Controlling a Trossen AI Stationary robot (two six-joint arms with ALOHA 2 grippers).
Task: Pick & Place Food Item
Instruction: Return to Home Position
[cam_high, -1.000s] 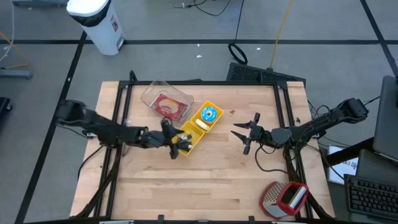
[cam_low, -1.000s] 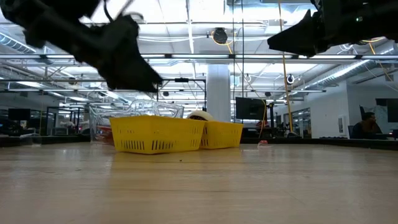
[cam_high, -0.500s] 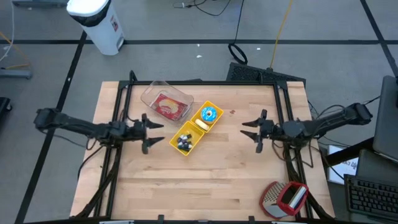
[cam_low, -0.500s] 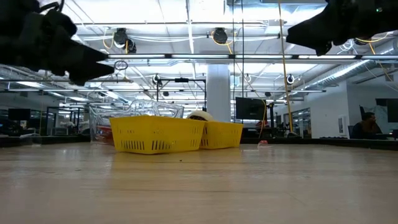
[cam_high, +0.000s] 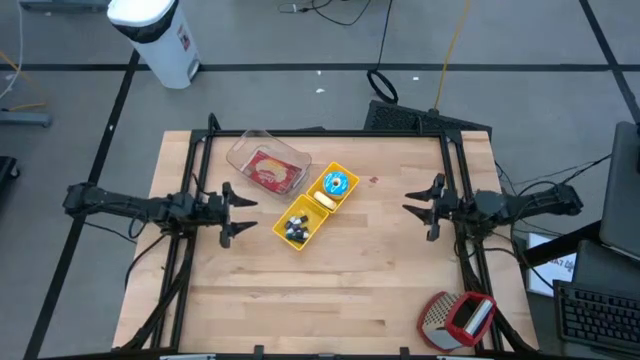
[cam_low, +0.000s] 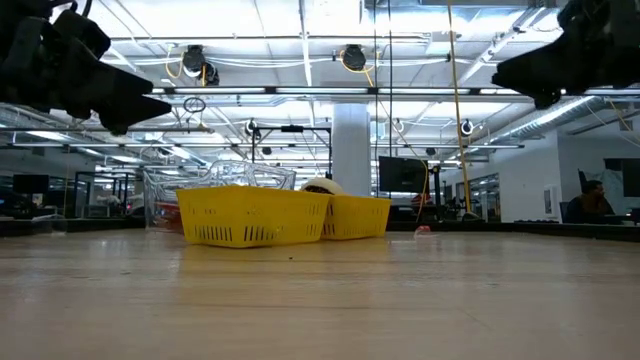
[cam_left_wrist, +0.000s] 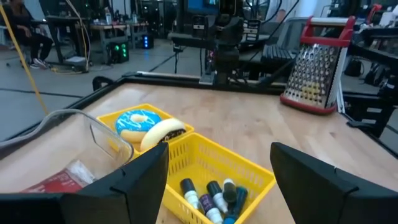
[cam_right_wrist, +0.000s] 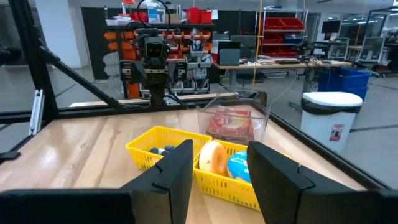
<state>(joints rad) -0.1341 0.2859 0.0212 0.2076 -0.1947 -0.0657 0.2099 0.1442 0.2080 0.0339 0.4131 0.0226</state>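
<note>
Nothing is left to pick on the desk (cam_high: 400, 290) that I can see. The food coloring bottles (cam_high: 293, 229) lie together in the bottom yellow bin (cam_high: 309, 211), bunched toward its 7 o'clock end. From above, that bin's long axis runs from 7 o'clock to 1 o'clock. Its 1 o'clock end touches the second yellow bin (cam_high: 349, 195), which holds the blue doughnut (cam_high: 335, 184).

My left hand (cam_high: 238, 214) hangs over the desk's left side, spread and empty. The bottle bin lies at its 3 o'clock, near but apart. My right hand (cam_high: 421, 208) hangs over the right side, also spread and holding nothing. The bin is at its 9 o'clock and well apart, so the left arm is clearly the nearer one.

In the left wrist view the bottles lie on their sides, roughly along the bin's length. I cannot tell which way each cap points.

I judge the sorting finished. Only parking the arms remains: left toward 9 o'clock, right toward 3 o'clock, away from the bins and the clear container (cam_high: 268, 163) at 11 o'clock.
</note>
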